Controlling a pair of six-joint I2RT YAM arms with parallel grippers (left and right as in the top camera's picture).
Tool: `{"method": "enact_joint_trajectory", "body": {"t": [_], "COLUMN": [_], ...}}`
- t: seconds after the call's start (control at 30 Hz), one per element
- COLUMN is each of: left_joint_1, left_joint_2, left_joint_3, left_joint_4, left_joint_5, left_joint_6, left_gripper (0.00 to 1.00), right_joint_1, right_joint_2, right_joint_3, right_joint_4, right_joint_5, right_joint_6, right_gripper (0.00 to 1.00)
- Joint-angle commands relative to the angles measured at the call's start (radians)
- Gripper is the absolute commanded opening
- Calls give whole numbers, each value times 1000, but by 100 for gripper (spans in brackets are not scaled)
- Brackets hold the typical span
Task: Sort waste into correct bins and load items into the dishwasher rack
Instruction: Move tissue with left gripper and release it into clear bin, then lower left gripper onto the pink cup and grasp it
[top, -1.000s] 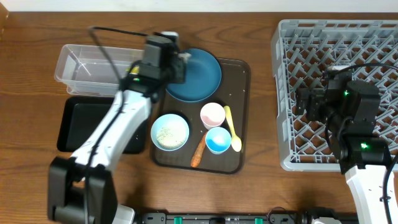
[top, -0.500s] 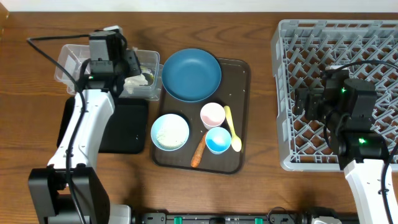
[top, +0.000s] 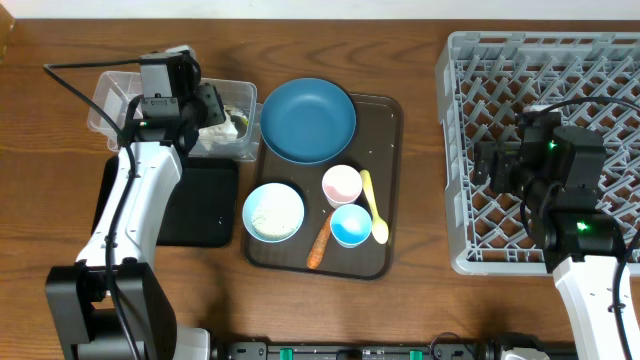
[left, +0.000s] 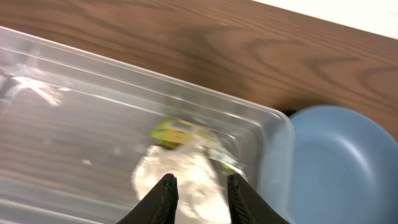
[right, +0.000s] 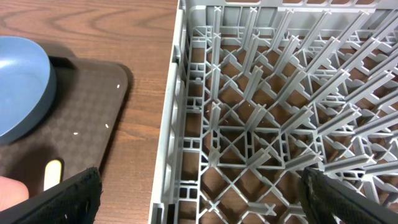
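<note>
Left arm swung from dark-blue bowl (top: 308, 120) to clear tub (left: 74, 99). Left tool (left: 199, 182) pinches white and yellow-green wrapper (left: 152, 174) at tub end nearest bowl. Right tool (right: 200, 186) spread wide over dishwasher rack (right: 249, 124). Risk: wrapper clings to finger on release, drags out over rim.

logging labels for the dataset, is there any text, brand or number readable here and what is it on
No text can be read in any view.
The crumpled wrapper in the clear tub has a yellow-green part that may carry print, but it is too blurred to read.
Nothing else shows lettering.
</note>
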Motion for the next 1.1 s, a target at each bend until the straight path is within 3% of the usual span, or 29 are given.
{"method": "enact_joint_trajectory", "body": {"t": [0.0, 0.1, 0.3, 0.57, 1.07], "left_joint_1": [-10, -58, -227, -411, -469], "left_joint_2": [-37, -55, -45, -36, 136], "left_joint_3": [-4, -4, -5, -9, -10], "left_joint_4": [-17, -61, -187, -278, -314], "left_joint_5": [173, 241, 245, 244, 218], "left_joint_6": [9, 9, 10, 9, -44], "left_gripper": [30, 33, 40, 40, 40], "right_joint_1": [12, 12, 12, 12, 12], "right_joint_2": [3, 3, 4, 4, 4], "right_joint_3": [23, 23, 23, 23, 23], "right_joint_4": [-2, -2, 0, 0, 0], "right_joint_5": [0, 0, 0, 0, 0], "right_joint_6": [17, 17, 17, 17, 17], "right_gripper": [99, 99, 99, 99, 99]}}
